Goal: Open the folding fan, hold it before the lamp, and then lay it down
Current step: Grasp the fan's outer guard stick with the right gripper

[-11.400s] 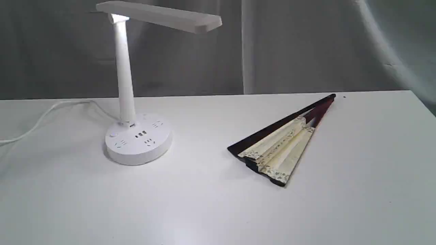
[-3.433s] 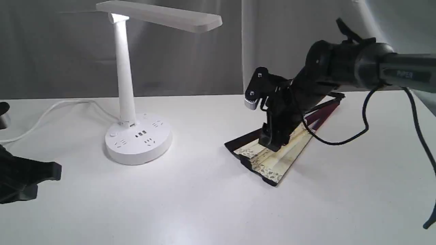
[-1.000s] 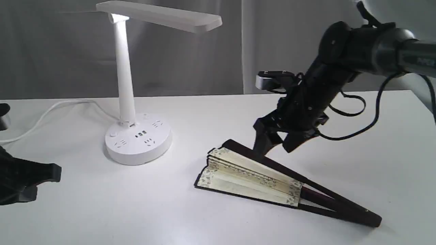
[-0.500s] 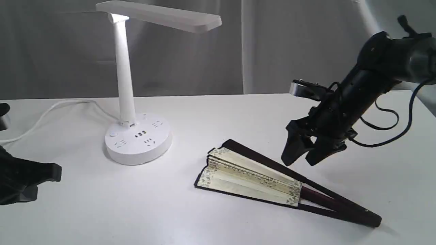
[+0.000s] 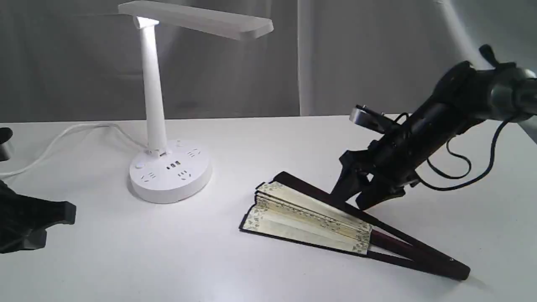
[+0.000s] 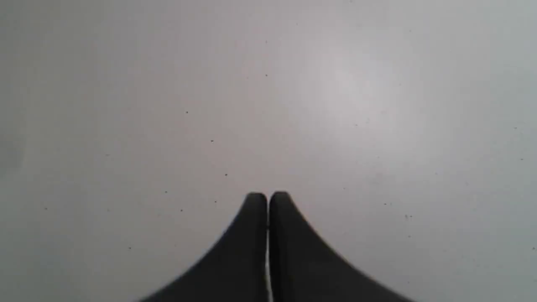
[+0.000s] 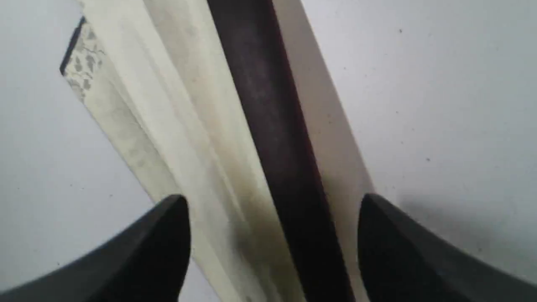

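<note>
- The worktop [image 5: 126, 260] is white and plain, with a few tiny dark specks that show in the wrist views.
- Behind the worktop hangs a grey cloth [image 5: 218, 71] with soft folds. It closes the whole back of the scene.
- The lamp [image 5: 155, 109] stands on the left half of the worktop. It is white, with a slim stem, a flat head and a round base with sockets. Its white cord [image 5: 63, 136] runs off to the left edge.
- The folding fan [image 5: 310, 218] lies flat on the worktop, right of the middle and well apart from the lamp's base. Its wide end points toward the lamp and its narrow end toward the near right.
- The right end effector [image 5: 350, 200] comes down at a slant over the far side of the fan, about halfway along it.
- In the right wrist view its two black fingers [image 7: 159, 243] stand wide apart. The dark far guard and a strip of the pleats lie between them. They are not closed on anything. I cannot tell if the tips touch the fan.
- The left end effector [image 6: 267, 195] is at the left edge of the worktop, far from the fan. Its fingers are pressed together with nothing between them.
- The fan is only partly spread. The leaf is cream, folded in narrow pleats, with a speckled border at both ends. The guards and ribs are dark maroon and meet at the narrow end.
</note>
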You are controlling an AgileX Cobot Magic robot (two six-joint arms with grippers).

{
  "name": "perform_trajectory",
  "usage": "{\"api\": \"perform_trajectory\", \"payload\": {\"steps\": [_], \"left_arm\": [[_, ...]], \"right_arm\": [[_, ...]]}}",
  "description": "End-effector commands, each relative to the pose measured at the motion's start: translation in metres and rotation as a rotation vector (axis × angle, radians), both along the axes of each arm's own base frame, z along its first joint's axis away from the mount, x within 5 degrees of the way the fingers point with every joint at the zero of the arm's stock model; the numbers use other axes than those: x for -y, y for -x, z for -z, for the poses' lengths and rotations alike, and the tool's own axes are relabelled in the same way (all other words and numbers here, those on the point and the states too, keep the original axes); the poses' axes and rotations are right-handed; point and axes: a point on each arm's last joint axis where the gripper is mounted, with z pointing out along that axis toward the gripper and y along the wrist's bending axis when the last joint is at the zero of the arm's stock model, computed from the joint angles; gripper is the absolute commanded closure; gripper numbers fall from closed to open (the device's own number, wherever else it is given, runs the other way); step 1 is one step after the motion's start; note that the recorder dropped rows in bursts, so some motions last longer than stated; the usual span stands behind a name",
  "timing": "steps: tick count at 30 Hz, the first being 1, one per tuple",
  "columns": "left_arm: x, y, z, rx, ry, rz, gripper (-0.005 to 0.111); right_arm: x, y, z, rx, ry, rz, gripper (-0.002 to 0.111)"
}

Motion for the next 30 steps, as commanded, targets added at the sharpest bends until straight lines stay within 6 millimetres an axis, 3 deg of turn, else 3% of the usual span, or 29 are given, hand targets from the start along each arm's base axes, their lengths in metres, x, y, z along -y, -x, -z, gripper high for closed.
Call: {"api": "perform_trajectory", "payload": {"steps": [1,9,16,23,26,30], "left_arm": [[0.002,-0.001,-0.001,0.0,0.007,0.001,0.107],[0.002,-0.001,-0.001,0.0,0.007,0.001,0.107],[0.002,-0.002,-0.002,0.007,0.007,0.0,0.107],[0.002,-0.002,-0.002,0.007,0.007,0.0,0.107],[0.002,-0.002,-0.002,0.007,0.007,0.0,0.107],[0.002,-0.002,-0.002,0.007,0.007,0.0,0.107]], "right_arm": [[0.003,-0.001,0.008,-0.002,-0.007,-0.005,0.051],[0.003,-0.001,0.021,-0.014,-0.013,-0.023,0.051],[-0.003,0.003,0.035,-0.074,-0.091,-0.052,0.059],[-0.007,0.001,0.037,-0.083,-0.154,-0.012,0.064],[-0.008,0.0,0.037,-0.078,-0.167,0.002,0.069],[-0.009,0.0,0.036,-0.078,-0.178,0.009,0.084]]}}
